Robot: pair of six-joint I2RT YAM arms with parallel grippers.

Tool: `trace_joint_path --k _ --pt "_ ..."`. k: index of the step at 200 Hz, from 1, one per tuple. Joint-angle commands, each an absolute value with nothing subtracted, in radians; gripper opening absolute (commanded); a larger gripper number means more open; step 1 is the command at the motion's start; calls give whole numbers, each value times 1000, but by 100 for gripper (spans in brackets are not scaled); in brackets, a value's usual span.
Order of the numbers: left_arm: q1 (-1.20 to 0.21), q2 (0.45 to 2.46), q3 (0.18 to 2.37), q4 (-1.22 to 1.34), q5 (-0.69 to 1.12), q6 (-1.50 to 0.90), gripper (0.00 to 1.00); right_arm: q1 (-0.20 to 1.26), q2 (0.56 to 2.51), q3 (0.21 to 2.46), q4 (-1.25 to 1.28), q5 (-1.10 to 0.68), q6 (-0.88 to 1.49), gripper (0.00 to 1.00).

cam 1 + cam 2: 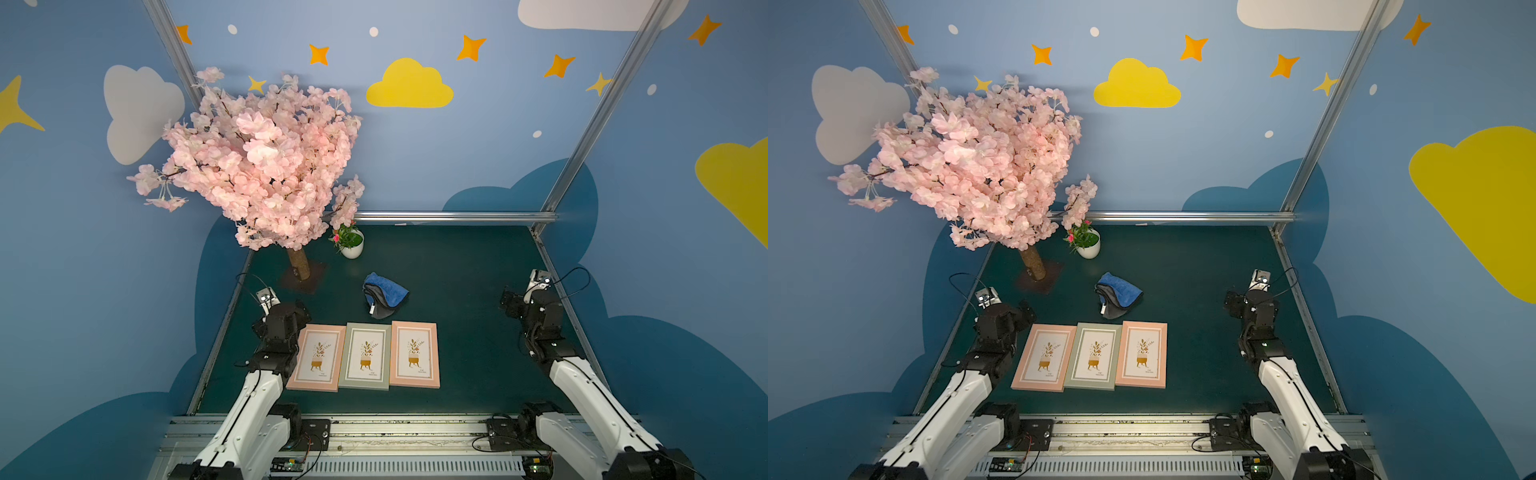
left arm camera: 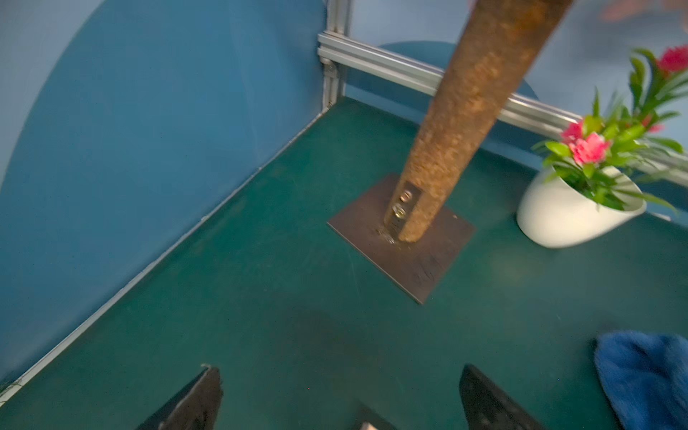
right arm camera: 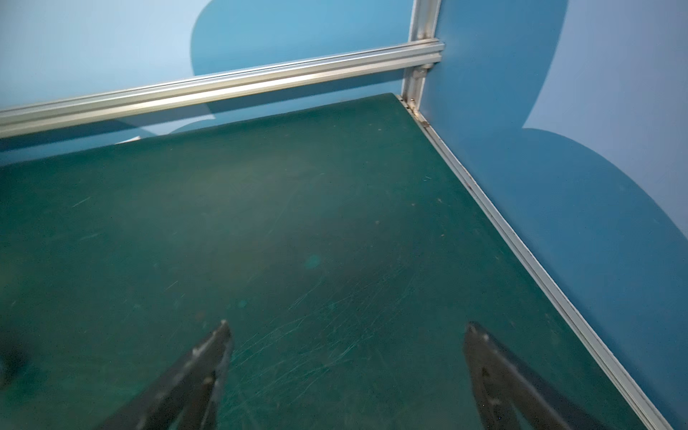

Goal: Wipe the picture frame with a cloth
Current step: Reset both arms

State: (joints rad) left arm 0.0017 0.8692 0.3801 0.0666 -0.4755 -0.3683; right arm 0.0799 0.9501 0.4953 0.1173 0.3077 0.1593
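Left end effector [image 2: 338, 372], right end effector [image 3: 346, 327] spread, empty: best pinch crumpled blue plush cloth [image 1: 384, 293] by raised fold, just behind sage-green picture frame [image 1: 365, 355].

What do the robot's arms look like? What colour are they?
Both the left arm and right arm have smooth white tube-shaped sections joined by chunky black joints, with thin black cables looping off them. Each ends in two dark, pointed fingers, seen in the wrist views.
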Motion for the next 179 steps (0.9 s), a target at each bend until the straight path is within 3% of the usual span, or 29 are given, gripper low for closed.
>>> trace_joint_path --k 1,74,101,146,163,179 --pt "31 927 416 214 -389 -318 100 43 1002 513 274 230 82 97" --pt "31 1261 282 724 -339 -172 100 36 1238 302 767 115 24 97" --pt "30 1345 309 798 -279 -130 100 37 1379 290 917 54 11 97" --pt "23 1450 195 1145 -273 -104 100 36 1544 277 1105 58 15 97" --pt "24 1376 151 1116 -331 -151 100 37 1564 277 1123 57 12 97" --pt "26 1326 211 968 -258 -111 100 37 1563 300 1085 52 11 97"
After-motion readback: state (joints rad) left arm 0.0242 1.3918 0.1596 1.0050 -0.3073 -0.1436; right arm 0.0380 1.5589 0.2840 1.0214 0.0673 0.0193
